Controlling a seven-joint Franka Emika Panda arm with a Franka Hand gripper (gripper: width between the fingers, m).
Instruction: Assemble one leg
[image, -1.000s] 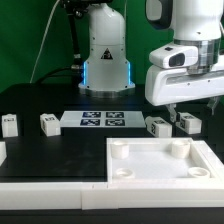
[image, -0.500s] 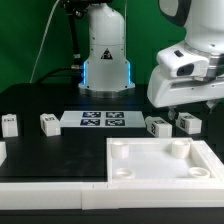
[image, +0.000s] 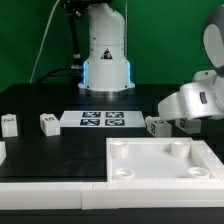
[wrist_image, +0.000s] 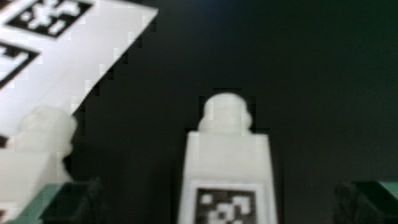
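Black desk (image: 35, 100), exterior view's right edge: my fingers (wrist_image: 54, 205) sit wide open over a leg (wrist_image: 222, 165), holding nothing; off-centre, I'd clip its neighbour (wrist_image: 39, 140).

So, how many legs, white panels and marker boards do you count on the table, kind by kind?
legs: 5 (all five show in the exterior view)
white panel: 1
marker board: 1
Total: 7
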